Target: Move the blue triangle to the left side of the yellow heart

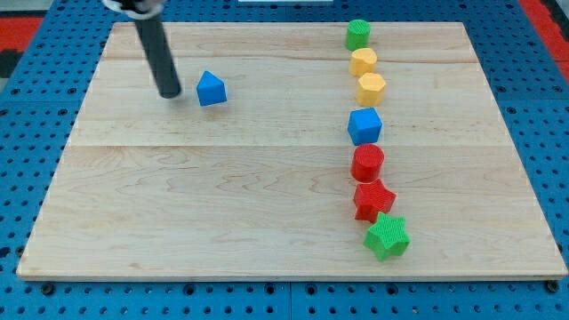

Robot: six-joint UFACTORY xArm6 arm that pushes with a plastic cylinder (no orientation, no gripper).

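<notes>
One dark rod enters from the view's top left and slants down to the table, a pale wooden board lying on a blue perforated base. No hand shows in this view, so nothing can be told of any grasp; the rod ends in my tip, which rests on the wood holding nothing. My tip stands just to the view's left of the blue triangle, near it, with a narrow strip of wood visible between the two — they do not appear to touch.

Seven further blocks form a rough column down the view's right, well apart from the blue triangle. From the view's top downward they are: a green cylinder-like block, the yellow heart, a yellow hexagonal block, a blue cube-like block, a red cylinder, a red star and a green star. Neighbours in the column sit close or touching — the two yellow blocks touch, as do the red star and green star.

The blue triangle lies far to the view's left of the yellow heart, slightly lower in the view.
</notes>
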